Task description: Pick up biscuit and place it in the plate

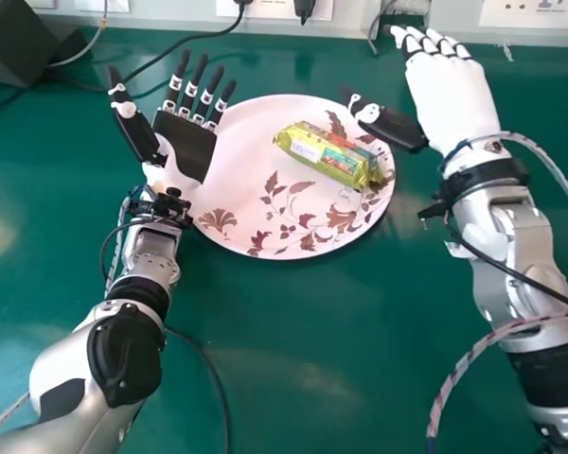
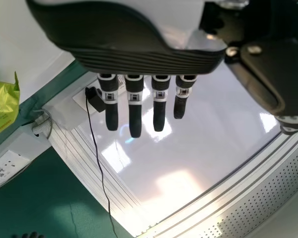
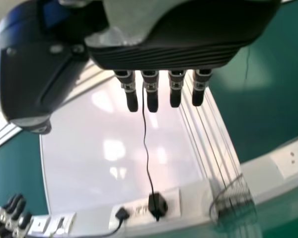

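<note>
The biscuit, in its yellow-green wrapper, is lying on the plate, toward the far right part of the rim. The plate is resting on the green surface and is displaying a brown leaf pattern.

The left robot hand is standing released at the left side of the plate: its palm is facing up, its fingers are extending straight away from the robot, and its thumb is pointing outward. The right robot hand is also standing released, to the right of the plate. Its white back is facing up, its fingers are extending forward, and its thumb is reaching across the plate's right rim in the head view, near the biscuit. Neither robot hand is grasping anything.

A dark box is occupying the far left corner, and a black cable is running behind the plate.
</note>
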Motion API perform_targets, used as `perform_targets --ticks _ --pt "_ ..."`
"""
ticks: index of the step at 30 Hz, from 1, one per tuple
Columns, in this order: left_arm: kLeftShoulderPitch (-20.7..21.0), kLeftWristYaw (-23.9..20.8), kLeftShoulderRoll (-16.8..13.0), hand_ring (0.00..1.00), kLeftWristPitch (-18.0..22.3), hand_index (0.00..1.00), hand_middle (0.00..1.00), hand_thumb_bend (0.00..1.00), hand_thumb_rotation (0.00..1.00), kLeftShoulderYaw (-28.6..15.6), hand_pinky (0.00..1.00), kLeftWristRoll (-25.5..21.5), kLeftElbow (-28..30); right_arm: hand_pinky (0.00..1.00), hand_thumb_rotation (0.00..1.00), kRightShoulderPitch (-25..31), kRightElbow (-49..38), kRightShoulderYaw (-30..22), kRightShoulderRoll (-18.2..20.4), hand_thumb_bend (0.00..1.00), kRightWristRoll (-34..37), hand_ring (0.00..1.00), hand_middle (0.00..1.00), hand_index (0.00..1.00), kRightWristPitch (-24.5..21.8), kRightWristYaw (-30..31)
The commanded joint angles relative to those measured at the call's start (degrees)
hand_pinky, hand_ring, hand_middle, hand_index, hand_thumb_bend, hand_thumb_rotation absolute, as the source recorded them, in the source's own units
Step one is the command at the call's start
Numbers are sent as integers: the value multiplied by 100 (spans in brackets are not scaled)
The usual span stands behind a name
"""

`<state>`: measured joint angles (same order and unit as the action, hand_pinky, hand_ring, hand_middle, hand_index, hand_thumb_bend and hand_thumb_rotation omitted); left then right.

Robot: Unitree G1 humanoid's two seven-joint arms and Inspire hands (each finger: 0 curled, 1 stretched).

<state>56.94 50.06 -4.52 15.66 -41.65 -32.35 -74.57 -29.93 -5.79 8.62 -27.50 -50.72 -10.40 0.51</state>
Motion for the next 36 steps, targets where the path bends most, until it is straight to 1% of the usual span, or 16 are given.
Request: perform_targets --ticks 1,8,10,12,14,15,17,19,20,24,27,29,30,33,34,36 --pt "-217 -65 47 80 20 96 88 96 73 51 80 46 -98 100 98 137 -84 -103 -28 81 47 100 100 100 67 -155" --pt "-207 -83 47 79 -36 97 87 95 71 33 79 14 -99 100 97 249 -217 -261 -13 82 102 100 100 100 12 -171" --pt "-214 -85 44 78 10 97 87 94 71 63 79 49 -95 100 97 286 -275 -318 -12 82 154 100 100 100 -11 -128" --pt "-213 -113 49 79 28 97 87 94 71 67 79 56 -95 100 98 341 -326 -410 -3 81 296 100 100 100 21 -128" --pt "-211 -113 55 79 14 97 87 94 70 52 79 35 -96 100 97 401 -359 -523 14 82 476 100 100 100 82 -167" --pt "-211 -99 56 79 9 97 87 94 68 47 79 28 -96 100 97 429 -373 -575 16 81 563 100 100 100 115 -182" --pt "-216 -68 55 80 12 98 88 93 67 48 80 27 -95 100 96 491 -426 -691 26 81 799 100 100 100 190 -155" --pt "-216 -63 53 82 4 98 90 91 62 42 81 20 -97 100 98 562 -452 -828 18 80 1126 100 100 100 371 -147" --pt "-215 -81 52 83 17 99 90 90 62 50 81 30 -96 100 98 592 -459 -877 -5 80 1236 100 100 100 444 -144" --pt "-212 -96 48 81 8 100 89 87 66 60 73 41 -96 100 98 694 -369 -1044 -142 81 1523 100 100 100 835 -182" --pt "-214 -127 44 81 25 100 90 87 76 66 71 54 -100 100 96 764 -183 -1210 -218 81 1915 100 100 100 1327 -212" --pt "-215 -126 46 82 32 100 91 87 81 63 69 51 -99 100 96 817 -96 -1305 -225 81 2107 100 100 100 1546 -252" --pt "-213 -105 46 84 -1 100 92 88 84 44 69 24 -98 100 98 847 -88 -1351 -207 80 2197 100 100 100 1594 -249" --pt "-208 -119 39 87 -68 100 94 89 87 16 72 -17 -98 100 98 928 -19 -1502 -157 80 2530 100 100 100 1825 -261" --pt "-213 -107 34 88 -35 100 95 90 88 39 73 7 -95 100 96 947 32 -1553 -145 80 2652 100 100 100 1934 -277" --pt "-230 -93 10 88 21 100 95 90 89 84 73 66 -98 100 96 970 166 -1637 -138 80 2853 100 100 100 2178 -323"
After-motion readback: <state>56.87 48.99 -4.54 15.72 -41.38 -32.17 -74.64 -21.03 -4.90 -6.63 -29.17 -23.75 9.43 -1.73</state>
